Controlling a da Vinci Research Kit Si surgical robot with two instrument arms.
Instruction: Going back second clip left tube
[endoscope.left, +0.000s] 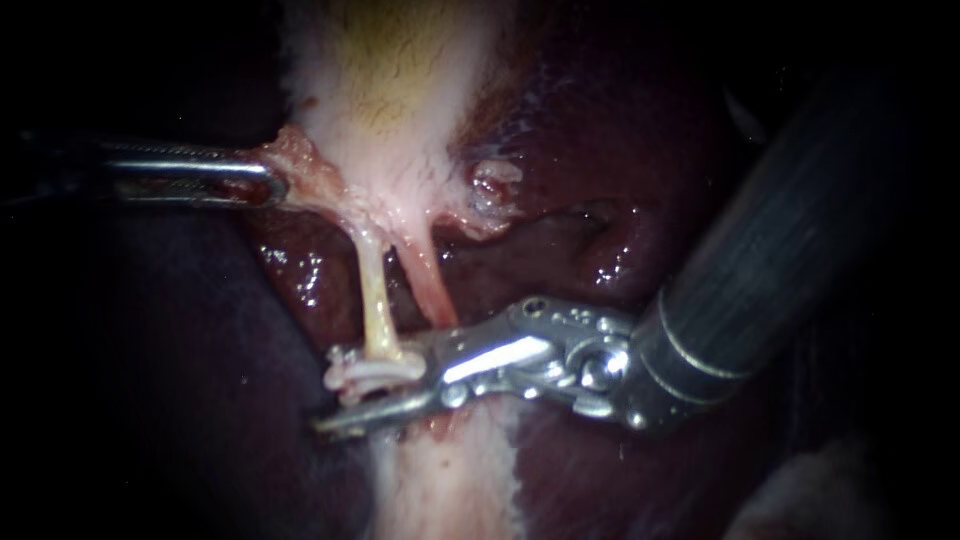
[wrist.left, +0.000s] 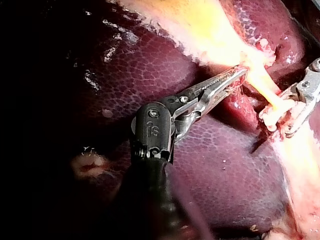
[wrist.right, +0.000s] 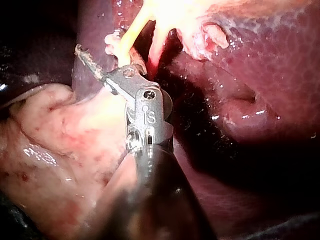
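The left instrument (endoscope.left: 268, 184) ends in slim silver jaws with fine teeth, hinged by a small screw to a black wrist block on a dark shaft. The right instrument (endoscope.left: 332, 392) has a shiny steel hinge with rivets and a dark shaft ringed by two pale bands

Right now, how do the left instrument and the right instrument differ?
The left instrument has its jaws shut on a flap of tissue at the gallbladder's lower edge. The right instrument has its jaws open, with the clip on the left tube between them. The left instrument lies level across the endoscope view, while the right instrument slants in from the upper right. Both end in slim metal jaws.
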